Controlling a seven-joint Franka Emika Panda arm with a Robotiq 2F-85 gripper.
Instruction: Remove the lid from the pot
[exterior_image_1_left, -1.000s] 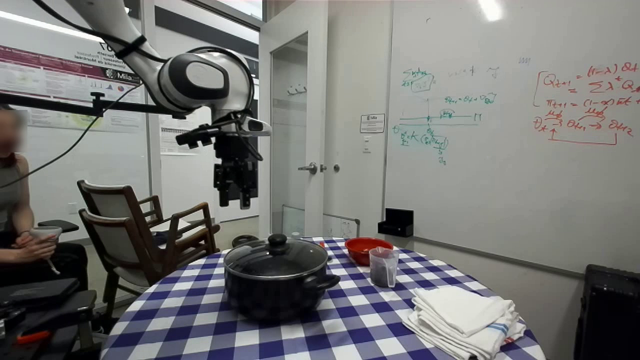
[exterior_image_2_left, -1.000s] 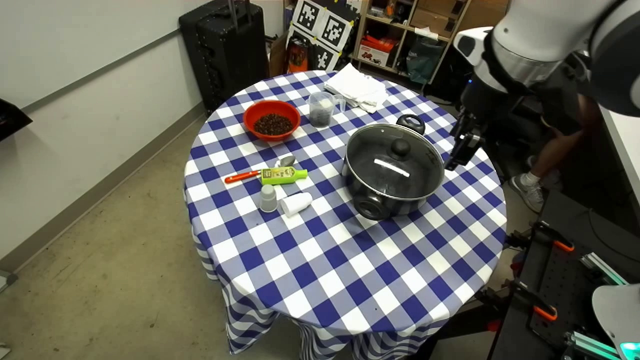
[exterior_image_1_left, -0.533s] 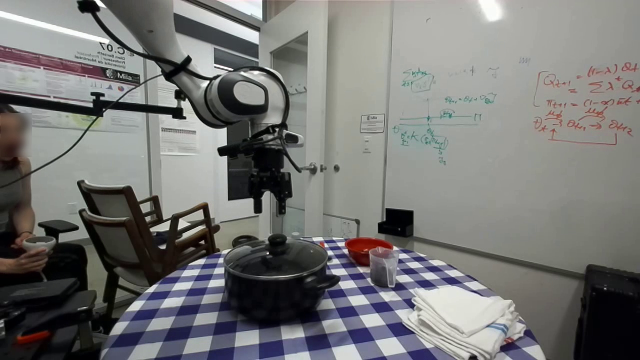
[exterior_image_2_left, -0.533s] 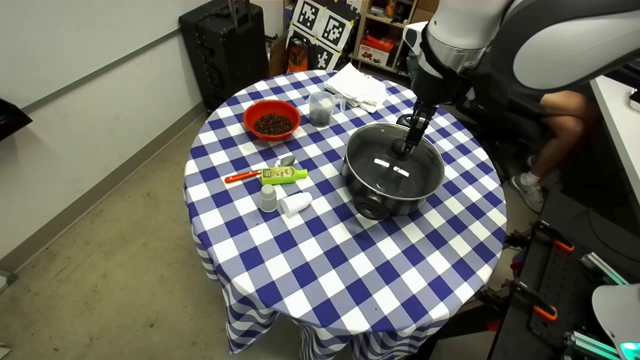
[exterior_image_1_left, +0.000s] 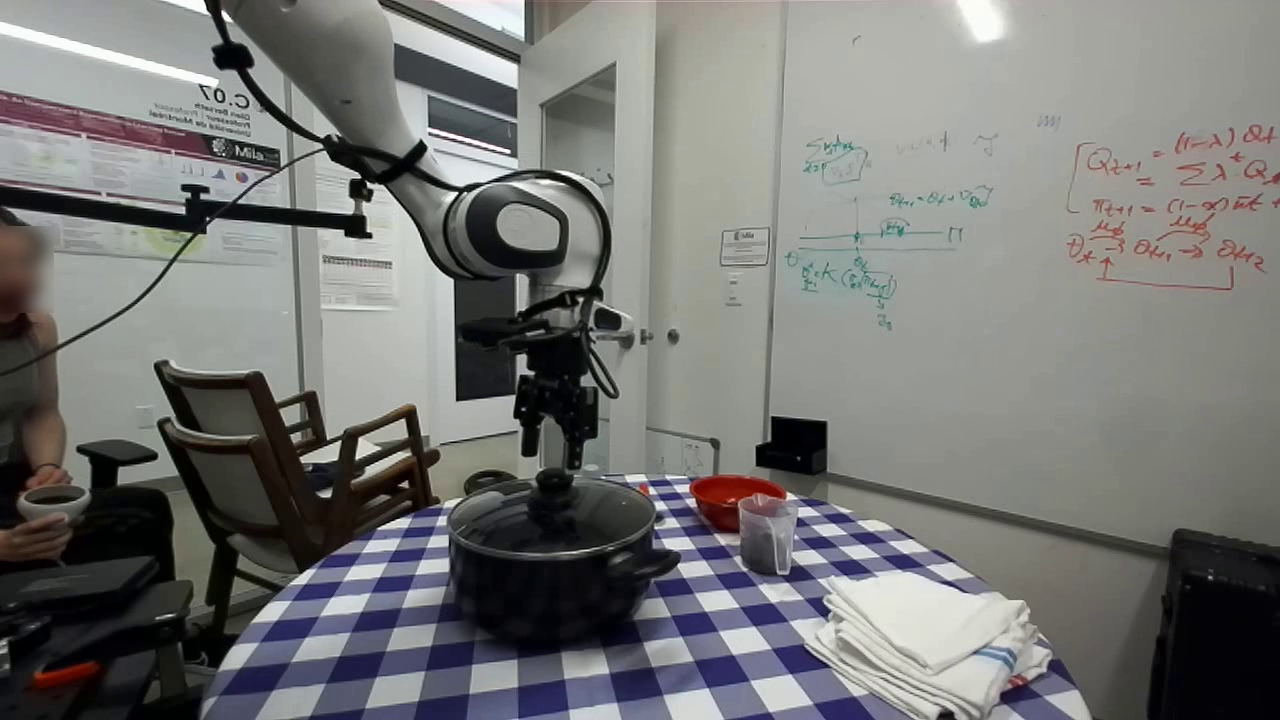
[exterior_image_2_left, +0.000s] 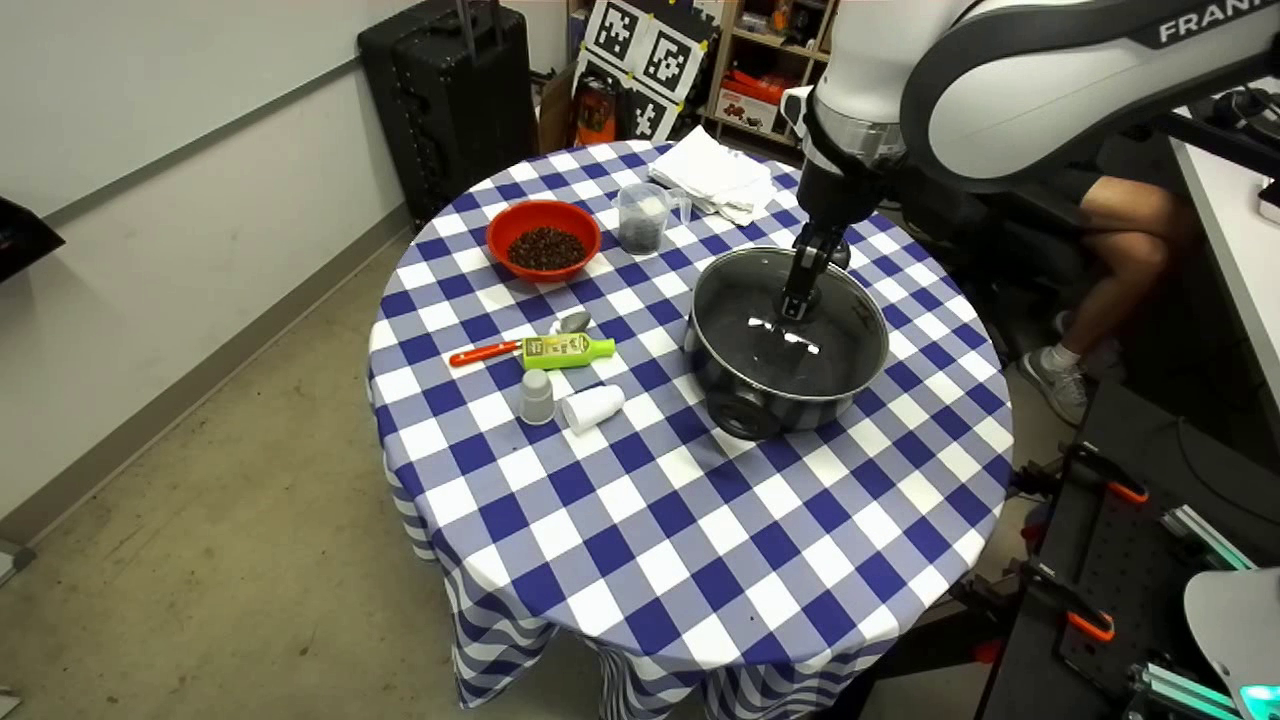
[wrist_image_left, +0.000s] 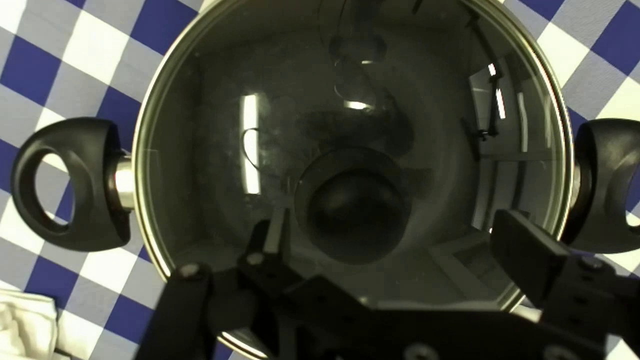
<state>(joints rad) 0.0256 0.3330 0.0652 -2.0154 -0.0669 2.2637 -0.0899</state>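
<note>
Here, we look on a round table (exterior_image_2_left: 700, 570) dressed in blue-and-white check, with the white-and-black arm (exterior_image_1_left: 515, 230) leaning over it. The black pot (exterior_image_1_left: 545, 595) stands upright on the table, its two side handles (wrist_image_left: 92, 185) jutting out. We find the clear lid (wrist_image_left: 345, 125) on the pot, lying level across its rim. White towels (exterior_image_2_left: 712, 175) lie in a folded stack near the table's edge. A red bowl (exterior_image_2_left: 540, 214) holds a layer of small dark pieces. The gripper (exterior_image_1_left: 552, 457) points straight down over the lid, and we see it unclenched, its two fingers (wrist_image_left: 525, 250) standing apart. A see-through measuring cup (exterior_image_2_left: 640, 215), something dark inside, stands between the bowl and the towels. In an exterior view a green bottle (exterior_image_2_left: 565, 351) lies on its side, just beside a tipped white cup (exterior_image_2_left: 593, 408), a grey container (exterior_image_2_left: 537, 397) and an orange handle (exterior_image_2_left: 485, 354). Smaller again, the black knob (wrist_image_left: 355, 215) rises from the middle of the lid. In the wrist view it shows between the fingers, closer to one than to the other; we cannot tell whether either touches it.
</note>
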